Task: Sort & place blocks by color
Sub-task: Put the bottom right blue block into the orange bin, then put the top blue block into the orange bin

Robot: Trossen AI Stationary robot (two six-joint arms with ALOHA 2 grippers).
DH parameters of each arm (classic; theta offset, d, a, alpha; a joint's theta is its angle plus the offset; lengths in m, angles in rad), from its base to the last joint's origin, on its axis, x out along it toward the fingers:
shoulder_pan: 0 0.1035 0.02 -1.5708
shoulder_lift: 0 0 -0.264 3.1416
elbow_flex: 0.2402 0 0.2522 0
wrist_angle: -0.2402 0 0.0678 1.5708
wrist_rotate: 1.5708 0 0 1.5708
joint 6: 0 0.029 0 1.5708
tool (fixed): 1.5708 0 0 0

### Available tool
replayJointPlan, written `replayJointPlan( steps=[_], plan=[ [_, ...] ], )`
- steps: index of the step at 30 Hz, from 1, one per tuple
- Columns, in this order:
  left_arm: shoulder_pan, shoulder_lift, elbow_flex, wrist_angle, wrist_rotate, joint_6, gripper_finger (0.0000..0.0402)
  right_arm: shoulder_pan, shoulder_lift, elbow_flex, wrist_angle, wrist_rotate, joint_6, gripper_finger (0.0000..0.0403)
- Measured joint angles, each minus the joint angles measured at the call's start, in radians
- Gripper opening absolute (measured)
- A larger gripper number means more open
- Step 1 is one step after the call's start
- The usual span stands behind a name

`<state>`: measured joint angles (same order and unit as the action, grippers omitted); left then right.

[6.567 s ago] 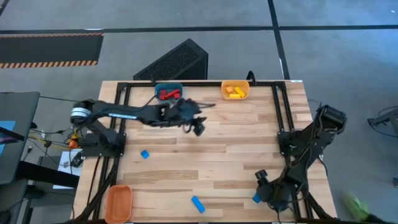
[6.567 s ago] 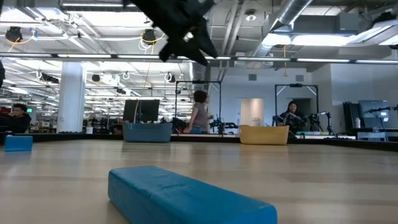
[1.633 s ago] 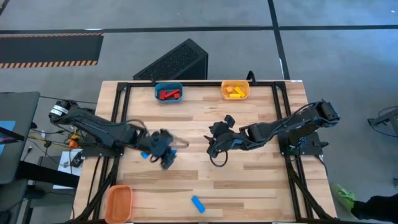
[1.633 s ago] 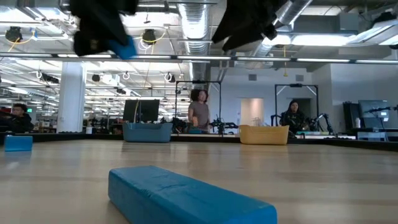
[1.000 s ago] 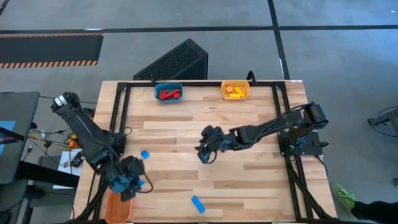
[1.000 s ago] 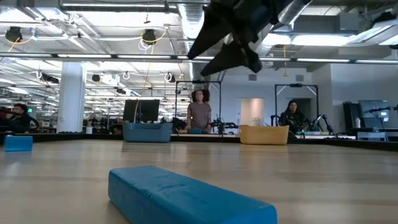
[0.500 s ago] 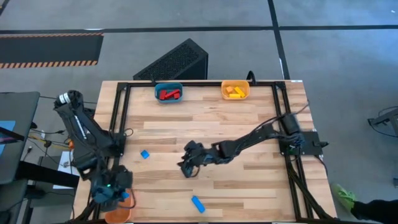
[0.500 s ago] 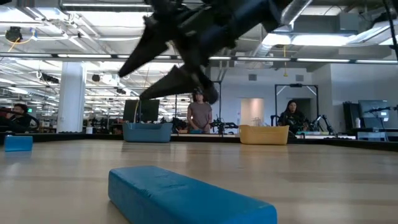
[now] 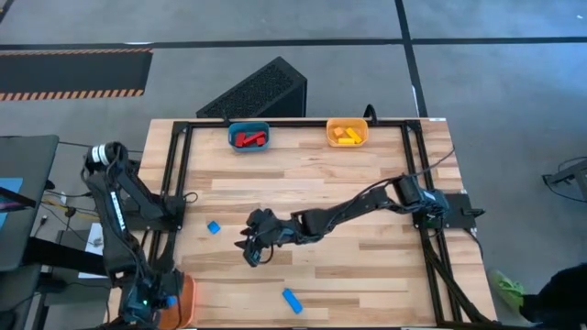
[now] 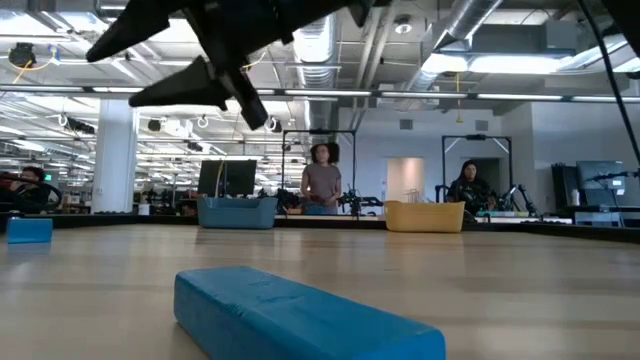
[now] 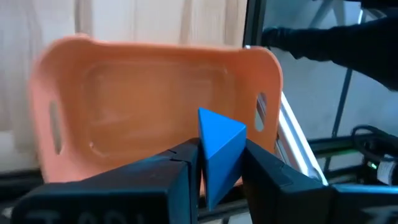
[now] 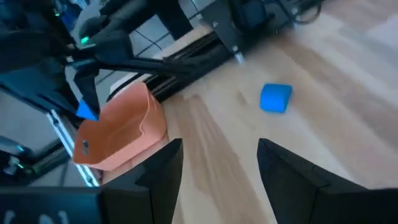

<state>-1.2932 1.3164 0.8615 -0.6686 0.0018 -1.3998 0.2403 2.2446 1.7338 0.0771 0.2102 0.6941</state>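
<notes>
So your left gripper (image 11: 217, 171) is clamped on a small blue plastic block (image 11: 219, 149) above the orange plastic bin (image 11: 149, 106); right gripper (image 12: 214, 165) spread apart mid-table.

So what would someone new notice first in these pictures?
Probably the left gripper at the table's near left corner, holding a blue block over the empty orange bin. Next, the right gripper, open, stretched across mid-table, between two loose blue blocks.
</notes>
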Motion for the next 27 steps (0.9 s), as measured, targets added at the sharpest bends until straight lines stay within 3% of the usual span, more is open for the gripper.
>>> replayJointPlan(
  steps=[7, 18, 23, 27],
  plan=[
    [-0.006, 0.016, -0.029, 0.028, -0.018, -0.019, 0.0093, -0.001, -0.016, 0.02, -0.022, -0.001, -0.212, 0.0225],
    [0.004, 0.013, -0.027, 0.008, -0.02, -0.095, 0.0208, 0.034, -0.016, 0.022, -0.031, -0.002, -0.425, 0.0239],
    [0.028, -0.015, -0.025, -0.01, 0.016, -0.194, 0.0228, 0.012, 0.0, 0.023, -0.013, -0.001, -0.591, 0.025],
    [0.051, -0.051, -0.024, -0.099, -0.093, -0.315, 0.0227, -0.02, 0.007, 0.023, -0.011, -0.007, -0.662, 0.0251]
  ],
)
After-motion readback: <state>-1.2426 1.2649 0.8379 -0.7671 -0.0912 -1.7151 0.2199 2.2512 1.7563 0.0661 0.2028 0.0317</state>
